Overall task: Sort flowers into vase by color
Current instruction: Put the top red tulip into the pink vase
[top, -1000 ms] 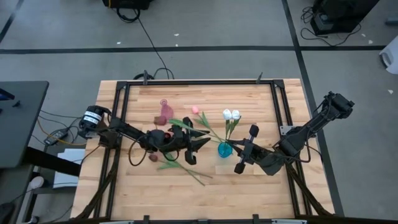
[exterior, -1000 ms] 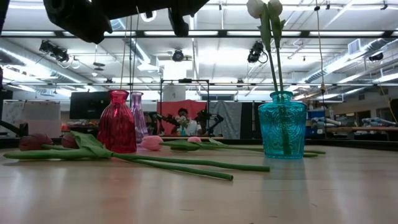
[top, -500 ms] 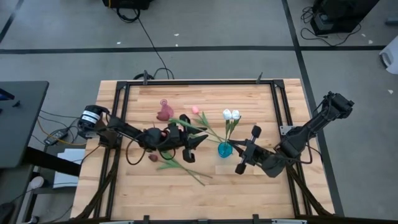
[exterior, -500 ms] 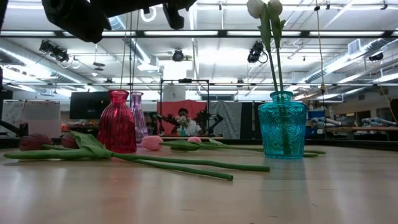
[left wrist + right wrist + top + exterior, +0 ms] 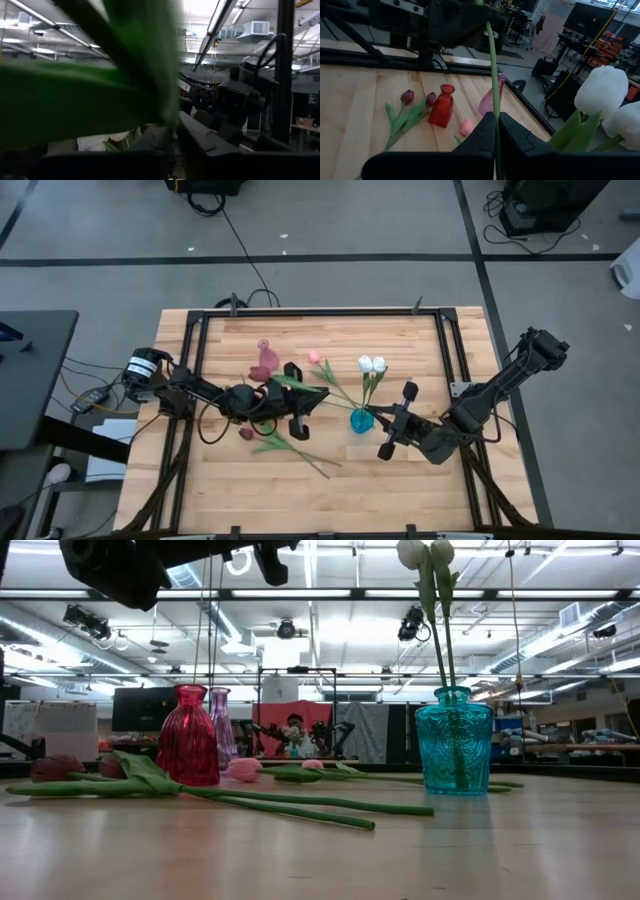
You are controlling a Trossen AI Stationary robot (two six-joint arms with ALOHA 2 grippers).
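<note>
A long-stemmed flower hangs in the air between my two grippers; its dark maroon head shows beside my left gripper. My left gripper is shut on its leafy part. My right gripper is shut on its thin stem, beside the teal vase. Two white tulips stand with their stems in that vase. Dark maroon tulips and a pink flower lie flat on the table. A red vase and a pink vase stand far left of centre. My left gripper has its fingers closed on the flower's broad green leaves, about midway along the flower. The leaves fill the wrist view and hide the exact spot. That part is lifted clear of the table. My right gripper pinches the thin stem between its two fingers, which come in from the table's right. The stem runs on from the fingers toward my left gripper, clear of the table.
Loose green stems and leaves lie on the wood near my left gripper. A black frame rims the table. In the low view a person sits in the room far behind the vases.
My left gripper has risen, moved a little toward the table's far edge and shut on the flower's leaves. The flower itself has stayed where it was.
</note>
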